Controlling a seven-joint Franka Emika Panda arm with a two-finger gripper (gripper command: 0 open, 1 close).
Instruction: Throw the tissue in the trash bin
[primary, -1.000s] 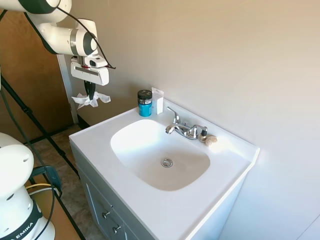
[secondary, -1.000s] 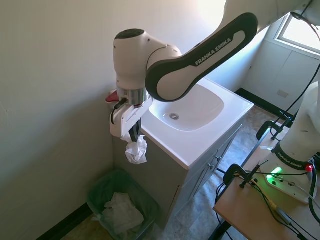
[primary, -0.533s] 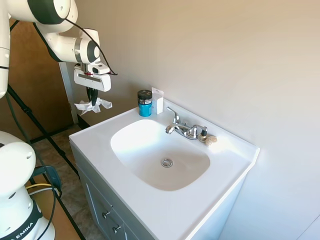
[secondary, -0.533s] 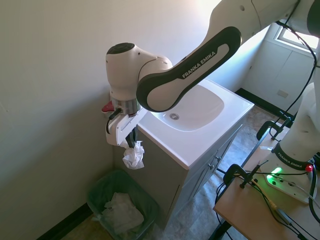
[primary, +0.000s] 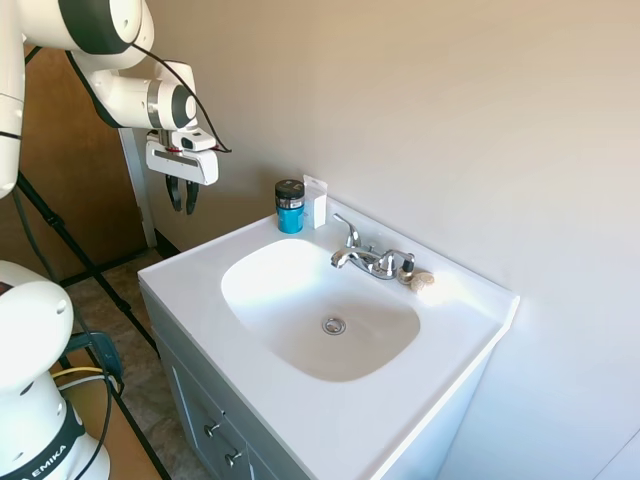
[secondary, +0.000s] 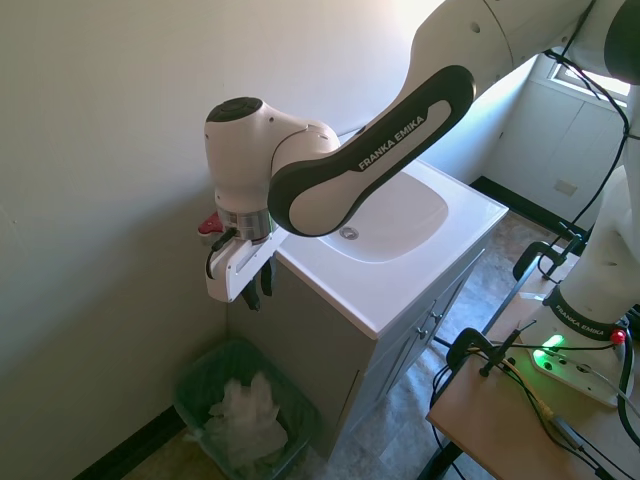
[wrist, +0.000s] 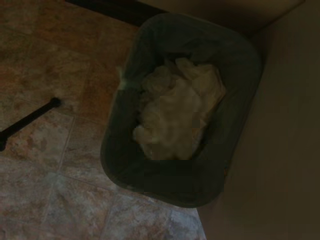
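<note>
Hand hangs beside the vanity's left end, fingers apart and holding nothing. Directly below, on the tiled floor against the wall, sits the dark green trash bin, tissue lying crumpled inside it among white paper. On the white tabletop: blue jar by the wall, chrome faucet, beige pebble-like lump behind the basin.
</note>
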